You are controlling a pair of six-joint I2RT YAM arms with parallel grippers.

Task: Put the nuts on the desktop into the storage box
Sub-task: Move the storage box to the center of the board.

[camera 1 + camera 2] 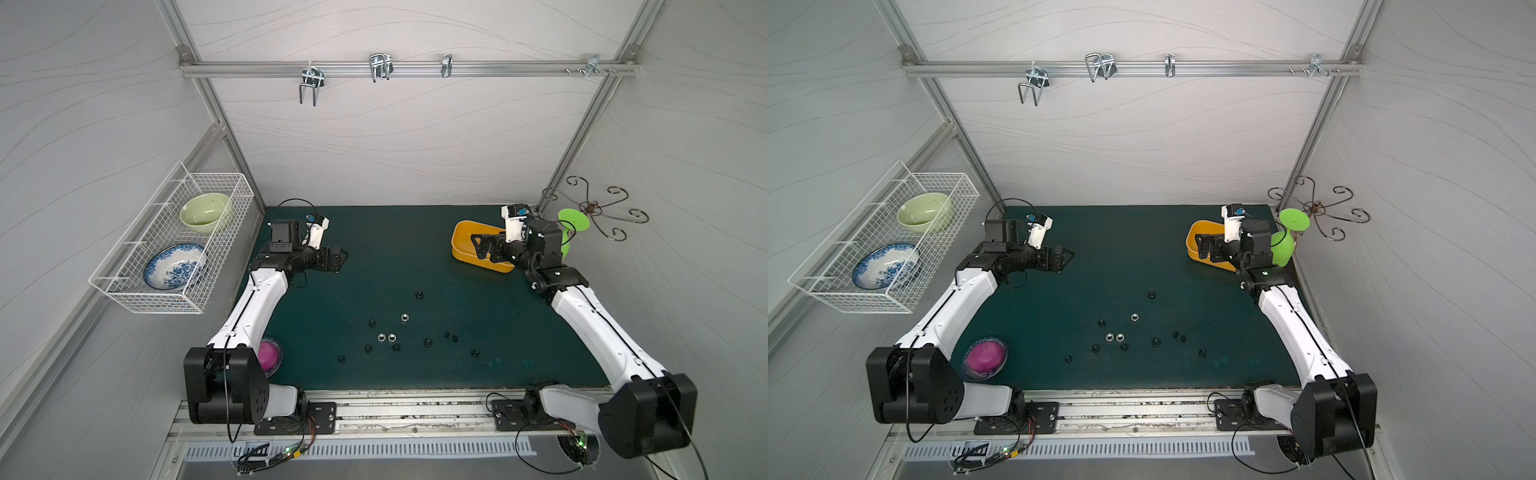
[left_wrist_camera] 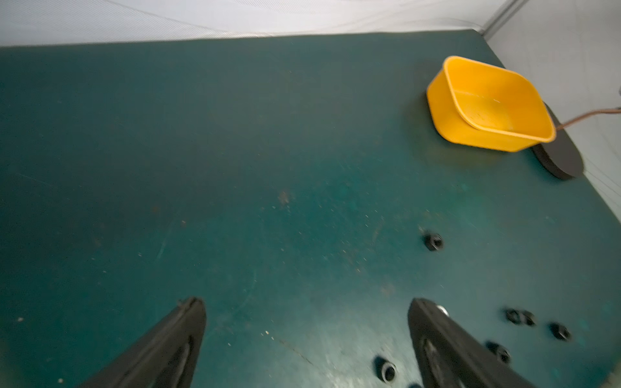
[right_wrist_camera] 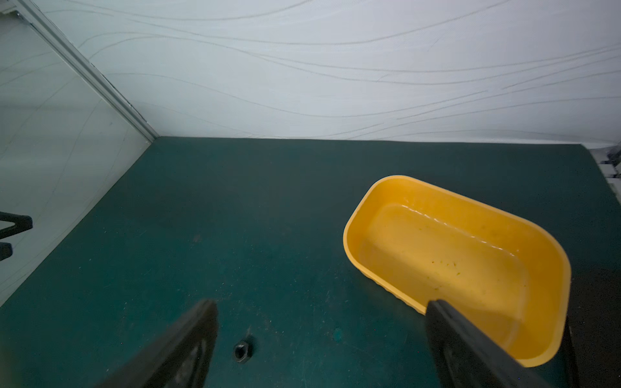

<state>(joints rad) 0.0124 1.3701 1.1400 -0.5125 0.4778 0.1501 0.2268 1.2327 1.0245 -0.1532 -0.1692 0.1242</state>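
The desk carries the storage box at its far right, its long axis running from far left to near right. The right arm covers part of it in both top views, while the right wrist view shows its yellow floor. Both the left hand and the right hand hover with fingers spread apart, gripping nothing. The nuts lie scattered near centre
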